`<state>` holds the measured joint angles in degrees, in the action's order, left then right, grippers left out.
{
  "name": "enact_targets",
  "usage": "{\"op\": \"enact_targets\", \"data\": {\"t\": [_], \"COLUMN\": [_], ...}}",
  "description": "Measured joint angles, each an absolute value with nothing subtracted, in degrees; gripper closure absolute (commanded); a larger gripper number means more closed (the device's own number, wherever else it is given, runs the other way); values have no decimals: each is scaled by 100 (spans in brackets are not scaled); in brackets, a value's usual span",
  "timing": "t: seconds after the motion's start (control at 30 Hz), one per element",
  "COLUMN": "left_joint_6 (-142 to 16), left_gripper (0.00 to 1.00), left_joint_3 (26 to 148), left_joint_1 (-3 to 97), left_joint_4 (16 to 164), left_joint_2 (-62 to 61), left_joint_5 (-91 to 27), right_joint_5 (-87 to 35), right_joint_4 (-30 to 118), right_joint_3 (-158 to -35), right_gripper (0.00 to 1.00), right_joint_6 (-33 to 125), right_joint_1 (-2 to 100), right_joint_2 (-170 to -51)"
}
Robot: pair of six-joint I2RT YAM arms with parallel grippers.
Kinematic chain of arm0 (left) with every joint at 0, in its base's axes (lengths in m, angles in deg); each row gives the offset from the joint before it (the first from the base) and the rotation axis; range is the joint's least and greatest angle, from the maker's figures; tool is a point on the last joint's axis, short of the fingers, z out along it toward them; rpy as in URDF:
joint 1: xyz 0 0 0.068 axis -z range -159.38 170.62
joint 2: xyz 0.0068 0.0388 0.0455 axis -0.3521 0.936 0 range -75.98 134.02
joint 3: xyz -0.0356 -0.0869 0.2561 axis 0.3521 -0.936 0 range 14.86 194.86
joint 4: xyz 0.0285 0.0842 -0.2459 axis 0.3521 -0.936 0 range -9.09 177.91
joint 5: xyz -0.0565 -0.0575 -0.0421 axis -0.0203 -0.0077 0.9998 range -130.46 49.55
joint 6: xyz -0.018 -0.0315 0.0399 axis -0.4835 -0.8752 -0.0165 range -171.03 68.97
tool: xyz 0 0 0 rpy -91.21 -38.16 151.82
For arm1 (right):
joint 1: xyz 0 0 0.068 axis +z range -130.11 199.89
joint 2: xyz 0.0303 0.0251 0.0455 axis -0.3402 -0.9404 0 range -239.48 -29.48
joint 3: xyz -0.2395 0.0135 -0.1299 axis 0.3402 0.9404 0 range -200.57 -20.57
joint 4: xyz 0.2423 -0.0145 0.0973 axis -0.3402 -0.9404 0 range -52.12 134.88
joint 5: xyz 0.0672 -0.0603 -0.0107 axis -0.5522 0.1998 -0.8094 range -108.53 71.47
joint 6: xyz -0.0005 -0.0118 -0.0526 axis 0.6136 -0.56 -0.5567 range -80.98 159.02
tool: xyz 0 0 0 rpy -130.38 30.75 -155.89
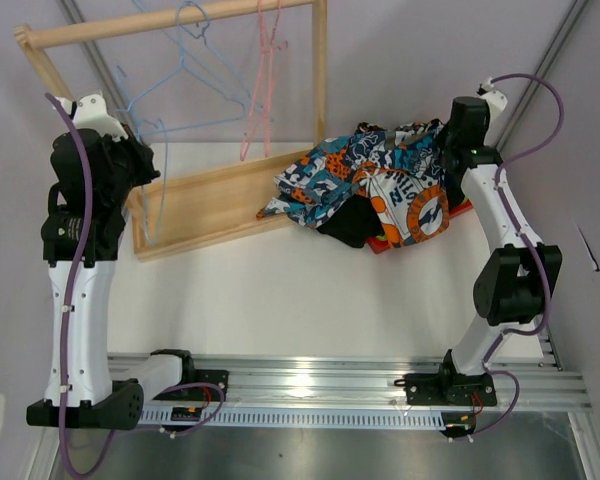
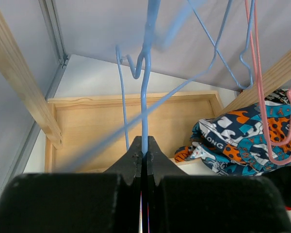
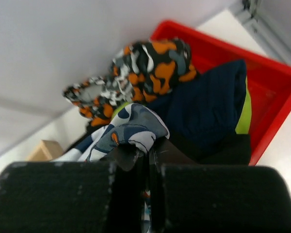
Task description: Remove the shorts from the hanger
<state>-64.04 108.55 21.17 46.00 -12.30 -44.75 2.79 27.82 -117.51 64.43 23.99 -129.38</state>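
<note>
Apparently far from done: blue hanger on rack bare, shorts heaped beside rack. Left claw clamps hanger; right claw clamps patterned pair.

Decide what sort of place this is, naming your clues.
Probably a robotics lab bench: left arm and right arm bolted to a metal rail, a wooden rack of wire hangers, shorts heaped in a red bin.

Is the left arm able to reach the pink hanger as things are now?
Probably not yet. The left hand is shut on a blue hanger, so it is busy; the pink hanger hangs bare to its right.
</note>
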Motion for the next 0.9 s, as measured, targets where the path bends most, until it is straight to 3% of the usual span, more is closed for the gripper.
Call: {"op": "enact_targets", "data": {"t": [0.07, 0.1, 0.13, 0.2, 0.47, 0.7, 0.9], "left_joint_6": [-6404, -6404, -6402, -6389, -6363, -6404, -6383], "left_gripper": [100, 100, 100, 100, 99, 100, 100], "left_joint_3": [10844, 10844, 10844, 10827, 10381, 9487, 8761], "left_joint_1": [2115, 2117, 2117, 2117, 2117, 2117, 2115], "left_joint_4": [4606, 4624, 4633, 4637, 4545, 4307, 3986], "left_joint_2": [-1230, -1232, -1237, -1250, -1641, -2459, -2972], "left_joint_5": [-4475, -4477, -4477, -4479, -4237, -4033, -4864], "right_joint_5": [185, 121, 19, -150, -501, -617, -753], "right_joint_4": [2797, 2830, 2887, 2952, 3204, 3300, 3359], "right_joint_3": [-11662, -11662, -11662, -11662, -10827, -9257, -8663], "right_gripper": [98, 63, 37, 1, 1, 1, 1], "right_joint_6": [6458, 6471, 6519, 6526, 6598, 6795, 6858], "right_joint_1": [2399, 2392, 2386, 2377, 2377, 2370, 2361], "right_joint_2": [-13041, -13113, -13174, -13283, -13159, -11979, -10932]}}
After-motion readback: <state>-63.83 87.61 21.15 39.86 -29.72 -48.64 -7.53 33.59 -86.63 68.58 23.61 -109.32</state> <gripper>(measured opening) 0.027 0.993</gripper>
